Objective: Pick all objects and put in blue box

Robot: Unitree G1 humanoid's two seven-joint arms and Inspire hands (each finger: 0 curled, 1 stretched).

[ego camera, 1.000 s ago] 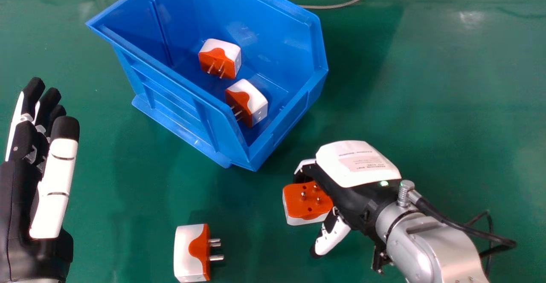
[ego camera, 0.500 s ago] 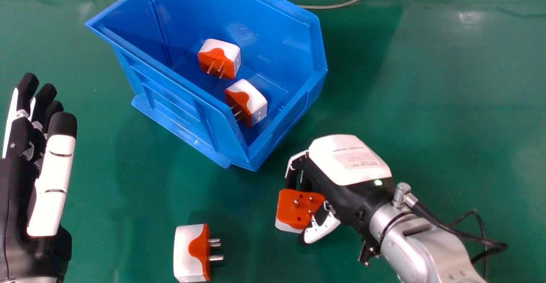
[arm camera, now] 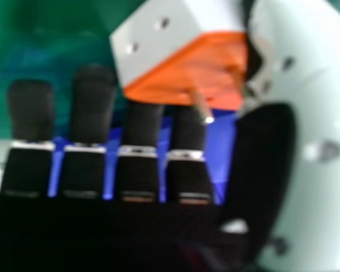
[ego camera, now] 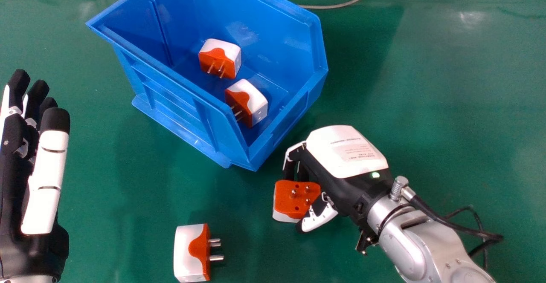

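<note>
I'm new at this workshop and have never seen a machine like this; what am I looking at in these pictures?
This is a humanoid robot with two black and white hands. The head view looks forward and down from its head; the other picture comes from a camera at its right hand.

On the green surface stands an open blue plastic box with two white and orange plug adapters inside. Another adapter lies outside, its metal prongs pointing to the head view's right.

The right hand holds a fourth adapter between thumb and fingers. The left hand holds nothing.
</note>
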